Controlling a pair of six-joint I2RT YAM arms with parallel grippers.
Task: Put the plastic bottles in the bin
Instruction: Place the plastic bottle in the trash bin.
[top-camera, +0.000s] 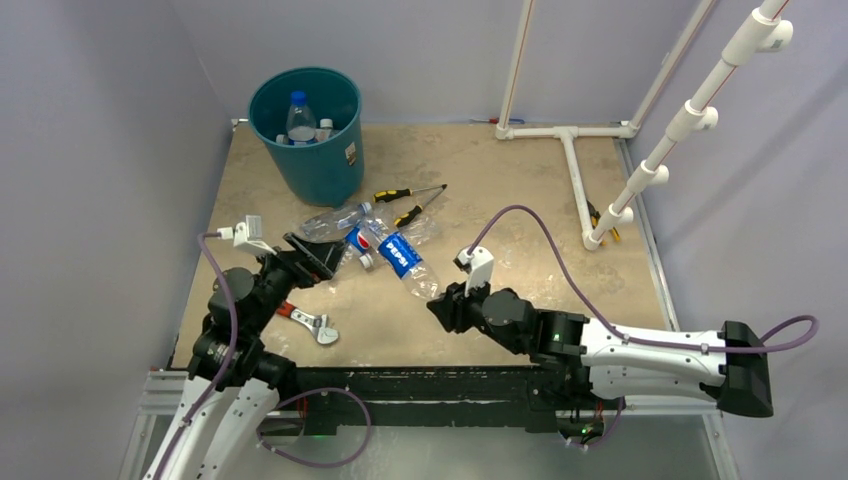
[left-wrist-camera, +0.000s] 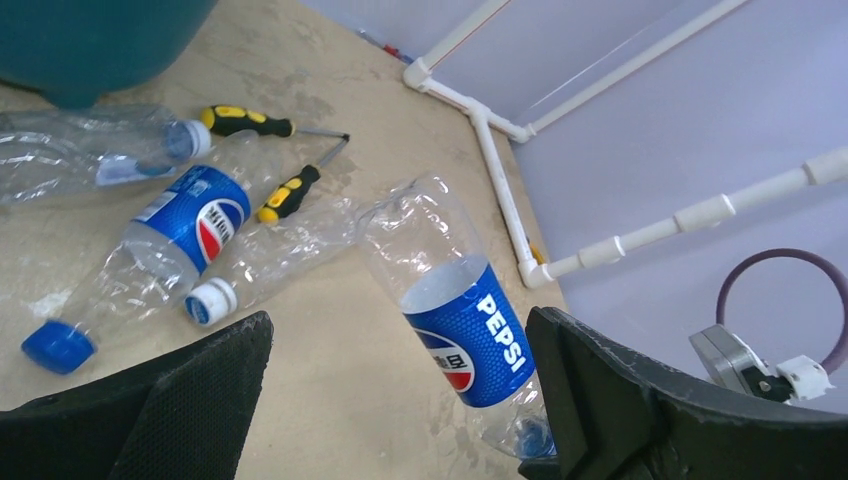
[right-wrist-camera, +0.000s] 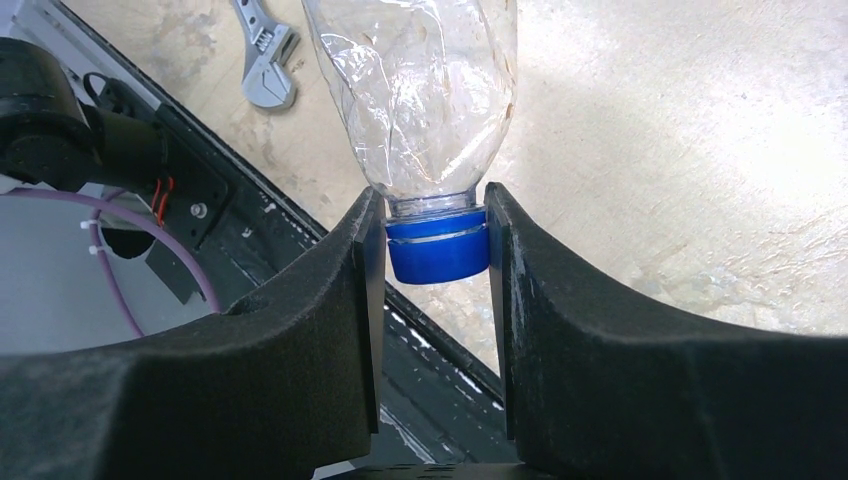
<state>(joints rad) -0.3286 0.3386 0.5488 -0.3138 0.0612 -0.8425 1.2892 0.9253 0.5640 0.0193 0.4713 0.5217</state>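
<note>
The teal bin stands at the back left with a few plastic bottles inside; its base shows in the left wrist view. My right gripper is shut on the blue cap of a clear Pepsi bottle, also seen in the left wrist view. My left gripper is open and empty, just left of a pile: a Pepsi bottle, a crushed clear bottle and a white-capped clear bottle.
Two yellow-and-black screwdrivers lie behind the pile. A red-handled wrench lies near the front edge, also in the right wrist view. A white pipe frame stands at the back right.
</note>
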